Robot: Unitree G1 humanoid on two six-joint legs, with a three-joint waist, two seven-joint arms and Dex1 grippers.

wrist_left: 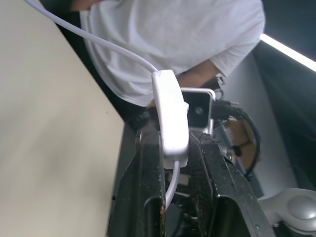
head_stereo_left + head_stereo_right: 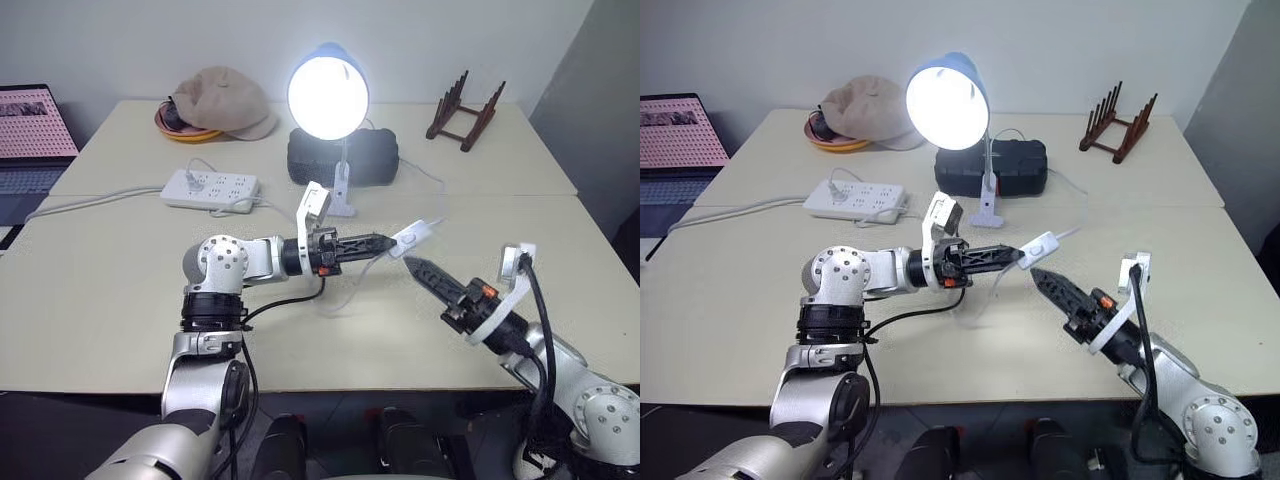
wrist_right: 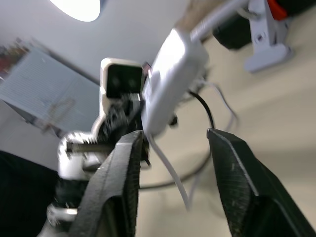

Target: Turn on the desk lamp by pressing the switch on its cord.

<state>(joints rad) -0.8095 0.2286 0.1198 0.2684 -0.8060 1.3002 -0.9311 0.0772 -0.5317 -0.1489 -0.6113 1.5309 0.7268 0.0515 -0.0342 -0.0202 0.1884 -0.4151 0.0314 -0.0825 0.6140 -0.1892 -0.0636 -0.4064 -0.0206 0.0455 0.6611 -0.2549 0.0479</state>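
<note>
The desk lamp [image 2: 328, 95] stands clipped upright at mid-table, its bulb glowing brightly under the light-blue shade. My left gripper [image 2: 385, 242] points right, above the table, and is shut on the end of the small white switch [image 2: 412, 236]. The left wrist view shows the switch [image 1: 170, 116] pinched between the black fingers, with the thin cord [image 1: 89, 42] running away from it. My right gripper [image 2: 412, 264] sits just below and to the right of the switch, pointing at it. In the right wrist view its fingers [image 3: 123, 163] stand apart, with the switch [image 3: 173, 79] just beyond the tips.
A white power strip [image 2: 210, 188] lies left of the lamp and a black box [image 2: 345, 155] behind it. A beige hat [image 2: 220, 100] sits at the back left, a wooden rack [image 2: 465, 112] at the back right, a laptop [image 2: 30, 130] far left. A person in a white shirt [image 1: 173, 44] stands to the right of the table.
</note>
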